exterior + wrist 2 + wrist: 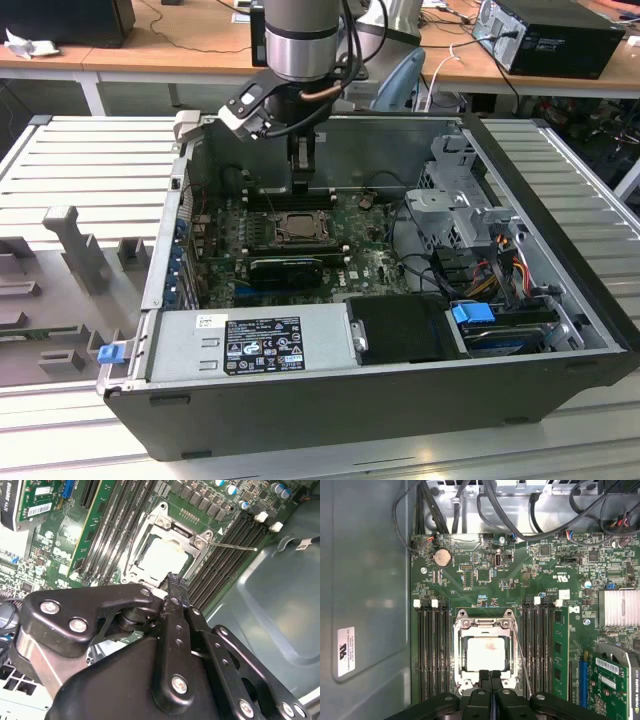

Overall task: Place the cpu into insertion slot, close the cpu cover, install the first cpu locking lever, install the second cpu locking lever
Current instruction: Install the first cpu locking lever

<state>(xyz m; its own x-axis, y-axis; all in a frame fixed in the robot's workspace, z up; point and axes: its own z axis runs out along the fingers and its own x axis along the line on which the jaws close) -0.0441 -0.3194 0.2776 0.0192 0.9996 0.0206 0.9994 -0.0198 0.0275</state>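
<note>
1. The cpu [485, 653], a pale, dull silver-tan square, lies flat in the insertion slot [462, 625]; the cpu cover [506, 650], a thin silvery frame, lies down around it
2. The first wrist view shows the gripper [491, 674] with fingers pressed together, nothing between them, at the slot's edge; the second wrist view adds a thin wire lever [232, 545] jutting out from the slot's corner; the exterior view sets the gripper just above the slot, inside the computer case [520, 400]
3. The gripper's body hides one slot edge in both wrist views; whether it touches the cover cannot be told
</note>
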